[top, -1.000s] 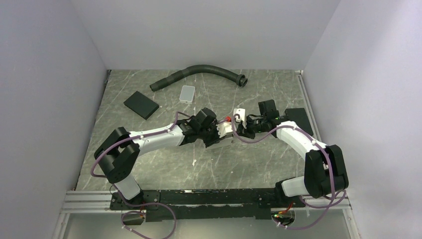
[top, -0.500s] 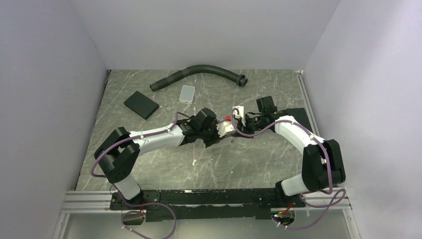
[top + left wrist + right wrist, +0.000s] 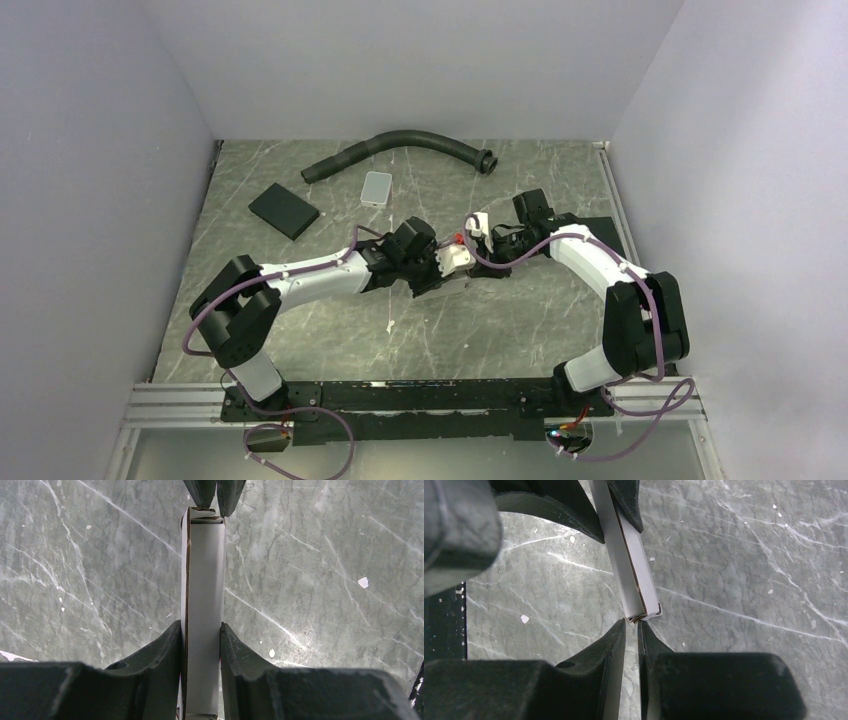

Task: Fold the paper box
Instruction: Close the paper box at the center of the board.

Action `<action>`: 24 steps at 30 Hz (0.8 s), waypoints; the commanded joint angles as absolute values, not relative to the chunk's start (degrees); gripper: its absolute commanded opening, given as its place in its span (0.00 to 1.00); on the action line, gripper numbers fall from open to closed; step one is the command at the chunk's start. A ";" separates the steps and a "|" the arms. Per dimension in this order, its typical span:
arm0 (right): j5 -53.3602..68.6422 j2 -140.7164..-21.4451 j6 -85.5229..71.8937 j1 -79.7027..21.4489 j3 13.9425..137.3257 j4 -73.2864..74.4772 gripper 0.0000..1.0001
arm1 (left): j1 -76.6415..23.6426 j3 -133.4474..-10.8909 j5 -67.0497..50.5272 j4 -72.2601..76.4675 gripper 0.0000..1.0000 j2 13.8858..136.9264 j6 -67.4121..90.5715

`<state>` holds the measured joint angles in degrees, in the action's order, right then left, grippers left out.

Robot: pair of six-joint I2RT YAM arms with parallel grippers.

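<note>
The paper box (image 3: 453, 262) is a slim white carton held off the marble table in the middle. My left gripper (image 3: 200, 626) is shut on it, one finger on each long side, and the carton (image 3: 204, 575) runs straight away from the camera. Its far end shows a folded tab with brown edges. My right gripper (image 3: 632, 622) stands at that end of the carton (image 3: 631, 565). Its jaws are a narrow slit apart, with only table between them, and the tips just meet the tab. In the top view the right gripper (image 3: 478, 247) faces the left gripper (image 3: 437, 268).
A curved black hose (image 3: 400, 145) lies at the back of the table. A light grey rounded tile (image 3: 377, 187) and a black flat pad (image 3: 284, 210) lie back left. Another black pad (image 3: 600, 235) sits under the right arm.
The right gripper's jaws have parted slightly and the right arm has shifted a little back and left at the carton's end. The left arm and the carton have stayed put.
</note>
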<state>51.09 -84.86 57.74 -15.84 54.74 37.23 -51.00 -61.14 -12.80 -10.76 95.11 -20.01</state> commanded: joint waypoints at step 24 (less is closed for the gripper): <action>46.63 -80.34 70.43 -17.06 53.76 40.59 0.32 | -51.21 -62.61 -14.09 -14.31 0.31 97.56 -18.50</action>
<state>48.25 -83.02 66.08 -16.03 54.13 41.78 -50.89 -61.76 -13.30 -11.55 95.50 -20.05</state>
